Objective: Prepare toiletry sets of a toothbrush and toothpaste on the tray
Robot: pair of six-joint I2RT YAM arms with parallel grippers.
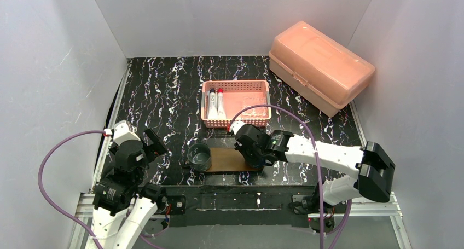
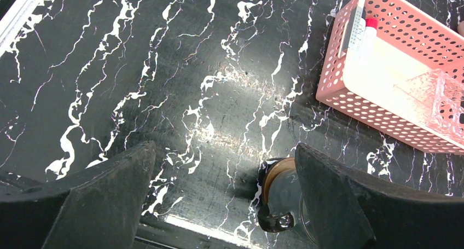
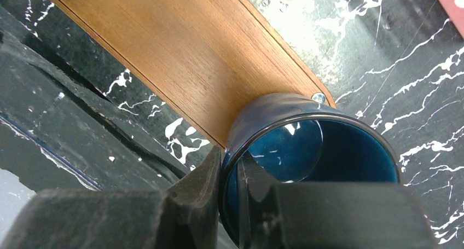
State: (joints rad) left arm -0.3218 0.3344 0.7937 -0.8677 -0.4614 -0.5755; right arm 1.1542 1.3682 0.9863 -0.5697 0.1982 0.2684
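The right claw (image 3: 230, 164) pinches the rim of the dark blue mug (image 3: 328, 150), one finger inside the wall and one outside. The mug stands upright, mouth up, on the right end of the tray (image 3: 180, 57). The tray lies flat on the worktop (image 1: 153, 96), close to the near edge and about midway along it, with its long axis parallel to that edge. The smoky grey-green cup (image 1: 199, 157) stands upright on the tray's left end.

The left claw (image 2: 224, 150) hangs with its fingers spread wide and nothing between them, over the worktop toward the left edge and near the grey-green cup.

Beyond the tray, toward the far edge, sits the pink mesh basket (image 1: 235, 84). Two white tubes (image 1: 216, 108) lie in its left part, long axes running near to far, caps toward the far edge. A clear faceted glass (image 1: 255, 110) lies in its near right part. The salmon lidded box (image 1: 320, 63) fills the far right corner.
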